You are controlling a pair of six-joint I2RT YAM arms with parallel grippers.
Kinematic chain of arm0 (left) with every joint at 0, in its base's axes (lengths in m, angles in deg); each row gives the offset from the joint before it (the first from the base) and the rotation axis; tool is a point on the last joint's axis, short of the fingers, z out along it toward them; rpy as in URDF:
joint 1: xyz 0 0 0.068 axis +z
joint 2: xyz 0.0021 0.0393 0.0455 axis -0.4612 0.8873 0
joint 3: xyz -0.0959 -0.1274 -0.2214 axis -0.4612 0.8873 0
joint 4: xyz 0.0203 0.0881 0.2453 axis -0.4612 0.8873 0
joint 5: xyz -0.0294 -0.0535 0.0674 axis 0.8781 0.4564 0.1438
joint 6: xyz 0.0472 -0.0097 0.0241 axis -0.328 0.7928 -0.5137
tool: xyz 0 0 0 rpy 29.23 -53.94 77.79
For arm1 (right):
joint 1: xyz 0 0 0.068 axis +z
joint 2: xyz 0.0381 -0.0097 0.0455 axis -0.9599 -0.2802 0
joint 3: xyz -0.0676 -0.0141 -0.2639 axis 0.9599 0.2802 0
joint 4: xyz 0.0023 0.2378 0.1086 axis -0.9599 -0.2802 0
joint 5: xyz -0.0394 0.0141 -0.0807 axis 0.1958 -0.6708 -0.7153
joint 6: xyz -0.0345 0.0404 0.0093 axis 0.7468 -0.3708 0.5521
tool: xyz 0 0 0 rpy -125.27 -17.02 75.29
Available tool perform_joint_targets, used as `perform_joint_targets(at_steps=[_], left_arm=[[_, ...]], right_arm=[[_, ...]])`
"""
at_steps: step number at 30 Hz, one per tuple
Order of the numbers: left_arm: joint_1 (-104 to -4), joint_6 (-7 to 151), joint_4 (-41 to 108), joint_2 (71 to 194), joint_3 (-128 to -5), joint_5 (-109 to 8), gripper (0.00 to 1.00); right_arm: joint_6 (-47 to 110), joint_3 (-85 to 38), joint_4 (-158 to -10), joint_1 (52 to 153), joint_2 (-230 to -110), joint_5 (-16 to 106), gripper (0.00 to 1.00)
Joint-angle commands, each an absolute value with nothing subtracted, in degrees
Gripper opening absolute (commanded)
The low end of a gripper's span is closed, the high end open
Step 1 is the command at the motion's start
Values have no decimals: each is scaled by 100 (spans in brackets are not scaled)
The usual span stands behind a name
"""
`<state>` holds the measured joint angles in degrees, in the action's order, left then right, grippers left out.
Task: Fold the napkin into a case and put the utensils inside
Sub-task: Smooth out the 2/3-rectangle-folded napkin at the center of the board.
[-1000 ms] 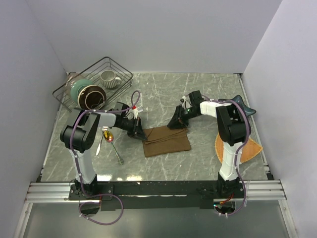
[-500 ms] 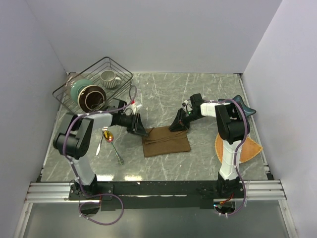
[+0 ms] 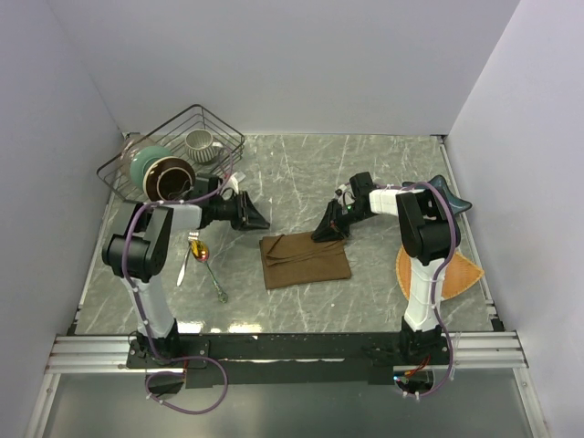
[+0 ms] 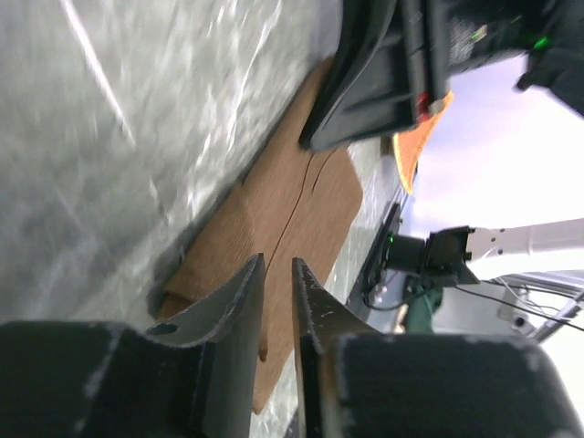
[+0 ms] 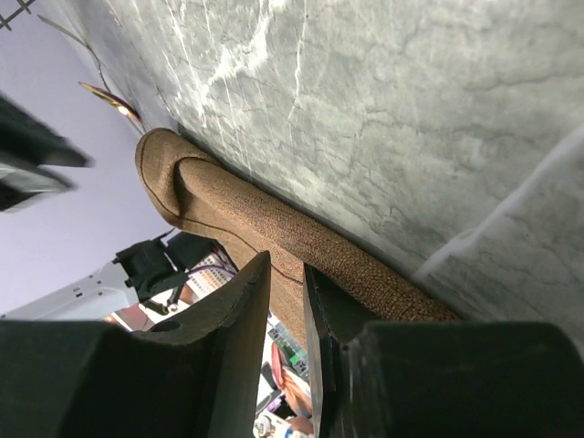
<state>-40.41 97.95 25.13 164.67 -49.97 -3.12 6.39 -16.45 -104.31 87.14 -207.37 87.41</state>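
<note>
Left tool (image 3: 262, 223) now off napkin (image 3: 306, 260)

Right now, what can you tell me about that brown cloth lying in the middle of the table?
The napkin is a dark-brown, coarse-woven cloth, folded into a flat rectangle with a few creases on top. It lies on the grey marbled table between the two arms. Its far edge is a thick, rounded fold. The right arm's fingers sit at its far right corner; whether they pinch it is unclear. The left arm's fingers stand clear of it.
</note>
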Motion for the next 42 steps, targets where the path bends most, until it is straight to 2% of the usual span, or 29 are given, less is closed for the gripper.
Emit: perform_joint_targets(at_steps=[1,9,14,21,25,34,38,42], left_arm=[[-4187,10017,2341,16431,-4666,-117,22],[-4328,9296,3316,16685,-4471,-704,17],[-4337,8708,4317,17028,-4823,-1520,13],[-4284,8127,4863,16975,-5165,-2041,8],[-4276,7802,5084,16993,-5324,-2041,6],[-4293,7687,4996,16949,-5201,-1848,2],[-4293,7687,4943,16922,-5148,-1848,2],[-4293,7722,4873,16922,-5078,-1839,2]], right_arm=[[821,-1489,-10680,8770,-20862,7709,30],[768,-1419,-10671,8770,-20862,7683,30],[830,-1331,-10750,8770,-20748,7709,30],[1005,-733,-10742,8770,-20379,7753,31],[1075,-644,-10767,8805,-20142,7849,31],[1208,-1541,-10918,8841,-19658,8806,32],[945,-1349,-10681,8920,-19351,8922,33],[847,-919,-10688,8937,-19639,8712,31]])
